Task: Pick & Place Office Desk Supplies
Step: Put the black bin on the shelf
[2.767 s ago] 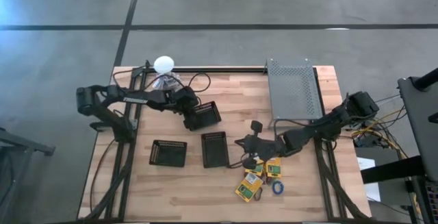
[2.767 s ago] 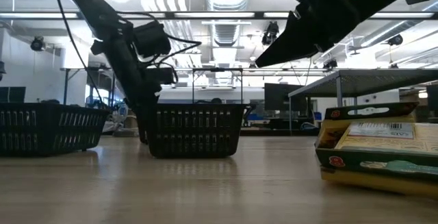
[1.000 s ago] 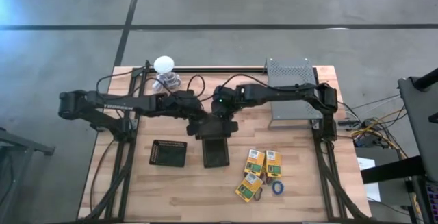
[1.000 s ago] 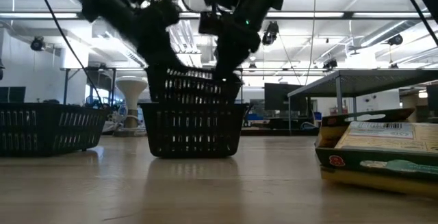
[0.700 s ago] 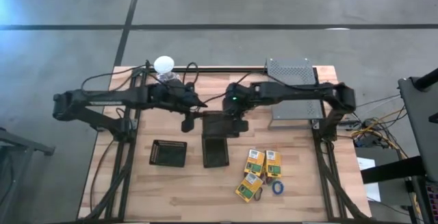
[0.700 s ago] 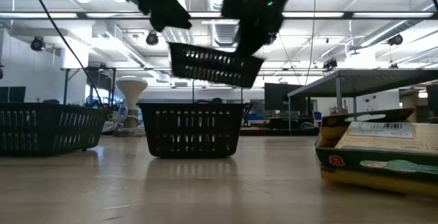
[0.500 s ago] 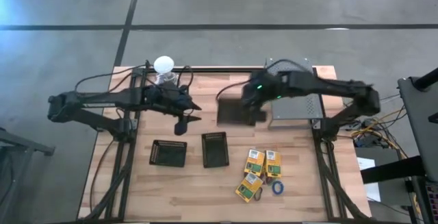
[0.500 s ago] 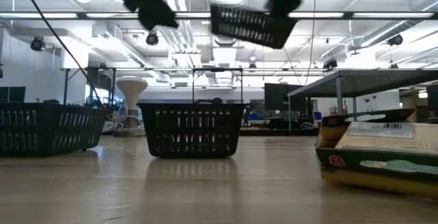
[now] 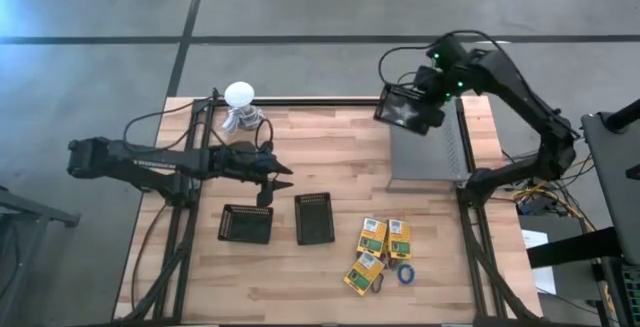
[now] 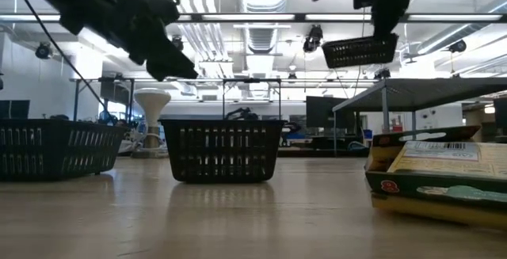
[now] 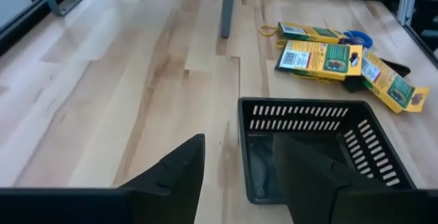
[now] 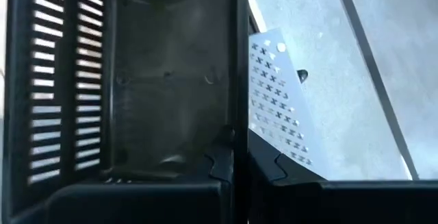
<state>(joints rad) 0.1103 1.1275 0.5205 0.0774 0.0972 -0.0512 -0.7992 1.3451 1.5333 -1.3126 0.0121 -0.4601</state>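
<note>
Your right hand [image 9: 418, 102] is pinched on the rim of a black basket [image 9: 405, 108] and holds it in the air over the far right corner of the surface [image 9: 340, 157], above the far end of the perforated metal tray [image 9: 428, 152]. In the right wrist view the fingers clamp only a thin strip of the wall. That is a risk: a narrow grip on a tilted basket could slip or swing, and it may catch the tray's edge on the way down.

Your left hand [image 9: 278, 174] hangs over the middle of the surface with its fingers partly open and nothing between them, just above the far end of two more baskets [image 9: 313, 217] standing side by side.

The supplies lie untouched near the right front: yellow-and-green boxes [image 9: 383, 237] bunched together, a blue ring [image 9: 405, 273] just beside them. If you lower the carried basket there carelessly, it could land on the boxes and scatter them.
</note>
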